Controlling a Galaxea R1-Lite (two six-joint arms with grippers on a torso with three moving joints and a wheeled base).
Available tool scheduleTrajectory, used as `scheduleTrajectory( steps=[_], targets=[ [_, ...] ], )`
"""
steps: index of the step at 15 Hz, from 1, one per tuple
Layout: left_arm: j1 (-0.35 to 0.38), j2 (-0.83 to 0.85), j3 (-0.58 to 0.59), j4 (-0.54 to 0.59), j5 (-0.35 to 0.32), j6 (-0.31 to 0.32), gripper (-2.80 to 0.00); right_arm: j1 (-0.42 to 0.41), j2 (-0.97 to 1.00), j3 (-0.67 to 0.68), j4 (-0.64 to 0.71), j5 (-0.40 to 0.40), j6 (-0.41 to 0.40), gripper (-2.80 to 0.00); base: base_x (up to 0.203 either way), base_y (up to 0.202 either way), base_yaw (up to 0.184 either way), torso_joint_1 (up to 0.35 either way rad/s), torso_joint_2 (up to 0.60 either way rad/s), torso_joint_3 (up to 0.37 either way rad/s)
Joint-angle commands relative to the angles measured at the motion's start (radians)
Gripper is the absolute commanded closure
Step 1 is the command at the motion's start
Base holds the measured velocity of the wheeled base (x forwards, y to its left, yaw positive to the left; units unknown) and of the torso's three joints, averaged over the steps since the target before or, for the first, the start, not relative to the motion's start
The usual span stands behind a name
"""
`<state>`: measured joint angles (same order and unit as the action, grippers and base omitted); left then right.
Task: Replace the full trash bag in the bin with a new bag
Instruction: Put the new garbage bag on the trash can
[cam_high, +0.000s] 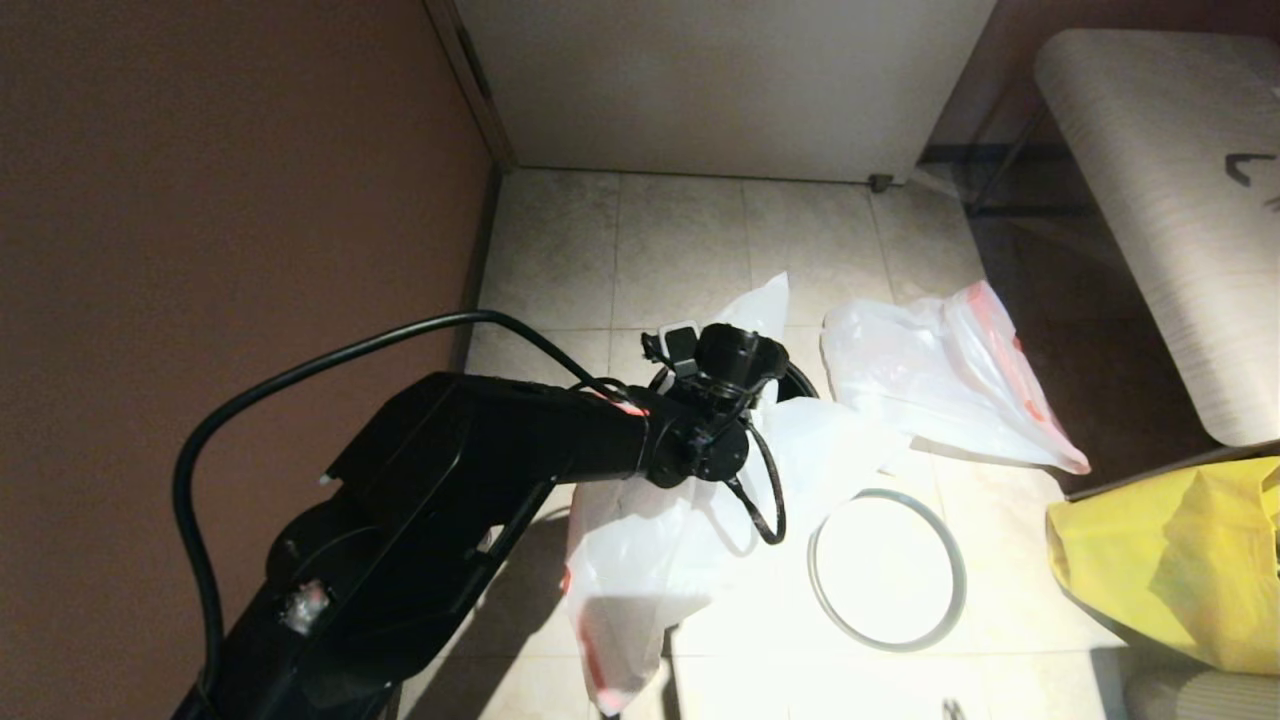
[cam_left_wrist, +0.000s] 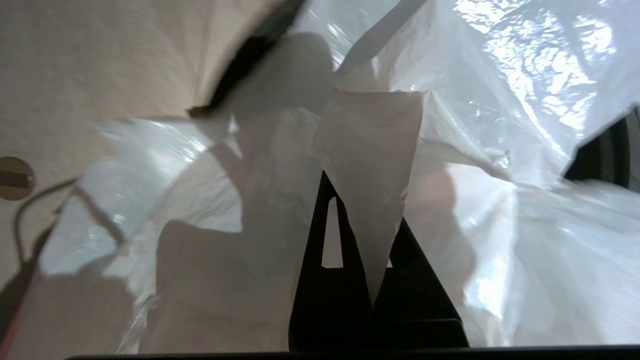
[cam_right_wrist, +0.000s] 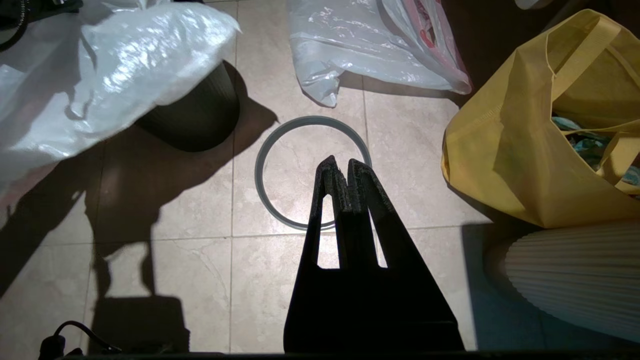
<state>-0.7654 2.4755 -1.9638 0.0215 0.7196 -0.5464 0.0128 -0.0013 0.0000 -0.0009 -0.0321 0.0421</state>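
Observation:
My left gripper (cam_high: 735, 365) is held over the bin (cam_high: 802, 383) and is shut on a fold of the new bag (cam_high: 650, 540). In the left wrist view the film of the new bag (cam_left_wrist: 370, 165) runs up between the closed fingers of that gripper (cam_left_wrist: 367, 215). The smooth white bag drapes over most of the black bin (cam_right_wrist: 200, 115) and hangs to the floor. The grey hoop (cam_high: 887, 570) lies flat on the tiles beside the bin. My right gripper (cam_right_wrist: 341, 167) hovers shut and empty back from the hoop (cam_right_wrist: 280, 142). The full trash bag (cam_high: 950, 385) lies on the floor farther right.
A big yellow bag (cam_high: 1180, 560) stands at the right, with a white ribbed object (cam_right_wrist: 575, 275) beside it. A brown wall (cam_high: 230, 200) runs along the left, a white door (cam_high: 720, 80) at the back, a table (cam_high: 1160, 200) at the far right.

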Motion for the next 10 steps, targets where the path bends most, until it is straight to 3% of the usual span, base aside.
scheduleTrajectory(
  steps=[1, 3, 5, 8, 10],
  targets=[
    [-0.059, 0.006, 0.008, 0.002, 0.002, 0.013, 0.00, 0.001, 0.001, 0.001, -0.001, 0.000, 0.000, 0.00, 0.000, 0.000, 0.000, 0.000, 0.00, 0.000],
    [-0.074, 0.056, 0.006, -0.024, 0.003, 0.064, 0.00, 0.000, 0.001, 0.000, -0.001, 0.000, 0.001, 0.00, 0.000, 0.000, 0.000, 0.000, 0.00, 0.000],
    [-0.063, 0.136, 0.004, -0.143, 0.018, 0.146, 0.00, 0.000, 0.001, 0.002, -0.001, 0.000, 0.000, 0.00, 0.000, 0.000, 0.000, 0.000, 0.00, 0.000],
    [0.007, 0.239, 0.003, -0.367, 0.037, 0.306, 0.00, 0.001, 0.001, 0.001, -0.001, 0.000, 0.000, 0.00, 0.000, 0.000, 0.000, 0.000, 0.00, 0.000],
    [0.064, 0.257, 0.002, -0.449, 0.034, 0.375, 0.00, 0.001, 0.001, 0.001, -0.001, 0.000, 0.001, 0.00, 0.000, 0.000, 0.000, 0.000, 0.00, 0.000]
  ],
)
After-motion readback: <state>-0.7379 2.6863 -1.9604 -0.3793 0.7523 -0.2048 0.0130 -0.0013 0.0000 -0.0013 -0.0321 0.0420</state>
